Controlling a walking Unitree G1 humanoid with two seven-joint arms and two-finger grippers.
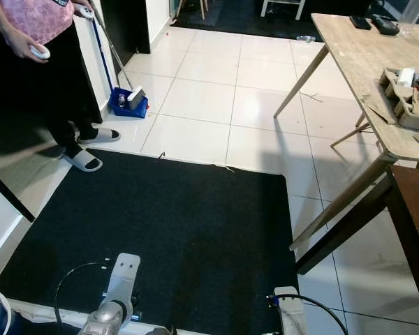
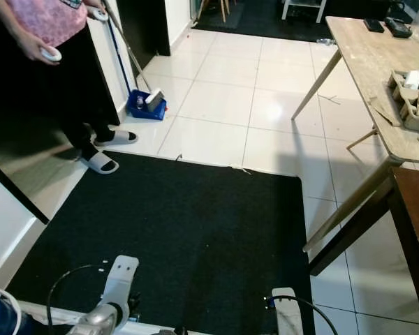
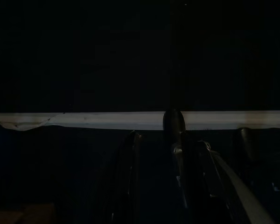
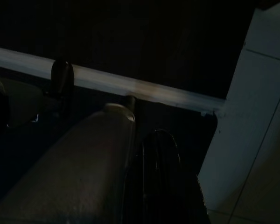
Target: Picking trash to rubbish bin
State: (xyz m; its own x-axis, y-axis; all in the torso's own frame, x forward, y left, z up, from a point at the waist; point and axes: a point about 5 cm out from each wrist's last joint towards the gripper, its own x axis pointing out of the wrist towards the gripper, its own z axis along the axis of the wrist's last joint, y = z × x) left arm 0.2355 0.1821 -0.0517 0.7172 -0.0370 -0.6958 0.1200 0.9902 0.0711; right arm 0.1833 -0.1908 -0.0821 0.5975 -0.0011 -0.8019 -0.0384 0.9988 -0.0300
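Both arms hang low over the near edge of the black mat (image 1: pixel 174 230); whether the left gripper or the right gripper is apart or together, I cannot tell, the wrist views being too dark; a blue dustpan (image 1: pixel 128 102) stands on the white tiles beyond the mat, beside a person (image 1: pixel 49 63) in slippers; a wooden table (image 1: pixel 363 56) is to the right.

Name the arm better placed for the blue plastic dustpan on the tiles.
Left, probably: the blue plastic dustpan sits left of centre, on the left arm's side, though far beyond both arms.
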